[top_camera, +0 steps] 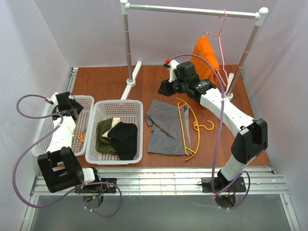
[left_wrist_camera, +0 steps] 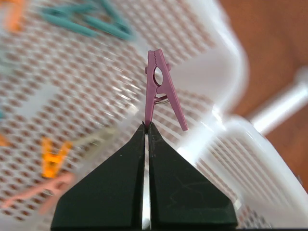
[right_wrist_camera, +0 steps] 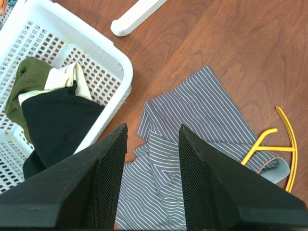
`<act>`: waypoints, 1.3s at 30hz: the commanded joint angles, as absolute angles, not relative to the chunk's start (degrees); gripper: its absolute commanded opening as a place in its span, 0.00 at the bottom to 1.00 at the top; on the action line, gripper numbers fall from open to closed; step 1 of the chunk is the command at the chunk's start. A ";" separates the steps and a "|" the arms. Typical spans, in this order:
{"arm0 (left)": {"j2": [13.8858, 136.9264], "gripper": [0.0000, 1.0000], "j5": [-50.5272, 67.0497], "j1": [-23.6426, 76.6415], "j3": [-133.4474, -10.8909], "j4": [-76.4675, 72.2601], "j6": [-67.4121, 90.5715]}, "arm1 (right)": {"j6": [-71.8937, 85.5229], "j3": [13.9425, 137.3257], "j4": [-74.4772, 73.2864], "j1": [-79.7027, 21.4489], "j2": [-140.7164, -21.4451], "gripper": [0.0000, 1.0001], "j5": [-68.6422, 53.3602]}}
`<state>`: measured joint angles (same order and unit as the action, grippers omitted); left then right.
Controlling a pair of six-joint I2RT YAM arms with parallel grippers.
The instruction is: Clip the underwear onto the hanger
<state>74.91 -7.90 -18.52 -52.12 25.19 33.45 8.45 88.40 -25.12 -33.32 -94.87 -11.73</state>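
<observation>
The grey striped underwear (top_camera: 166, 127) lies flat on the wooden table, and the yellow hanger (top_camera: 185, 130) rests across its right side. My right gripper (top_camera: 166, 89) hovers above the garment's far edge. In the right wrist view this gripper (right_wrist_camera: 153, 126) is open, with nothing between its fingers, the underwear (right_wrist_camera: 192, 120) below and the hanger (right_wrist_camera: 284, 144) at the right. My left gripper (top_camera: 65, 103) is over the left basket. In the left wrist view it (left_wrist_camera: 147, 126) is shut on the tail of a pink clothespin (left_wrist_camera: 161, 89), held clear above the basket floor.
The left basket (top_camera: 89, 98) holds teal (left_wrist_camera: 96, 21) and orange (left_wrist_camera: 53, 159) clothespins. A second white basket (top_camera: 120, 103) with black and olive clothes stands beside the underwear. A rack at the back carries an orange cloth (top_camera: 207, 53) on a pink wire hanger; its foot (top_camera: 130, 84) lies on the table.
</observation>
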 commanded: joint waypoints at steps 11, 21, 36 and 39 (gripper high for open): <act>73.73 0.00 -3.87 13.50 -66.78 33.57 40.78 | 14.32 92.64 -22.77 -32.61 -90.70 0.46 -16.26; 85.34 0.00 3.87 32.34 -76.90 29.01 37.00 | 18.37 93.26 -22.85 -33.49 -91.14 0.63 -18.38; 86.31 0.00 0.70 36.65 -79.63 28.21 39.37 | 18.54 86.48 -24.96 -33.66 -90.52 0.58 -15.12; 85.78 0.00 -0.95 37.35 -79.37 27.86 39.55 | 18.89 86.92 -24.52 -33.84 -91.40 0.53 -15.73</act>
<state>88.68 1.52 36.47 -78.63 28.18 39.00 18.70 86.39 -25.54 -33.47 -92.47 -15.33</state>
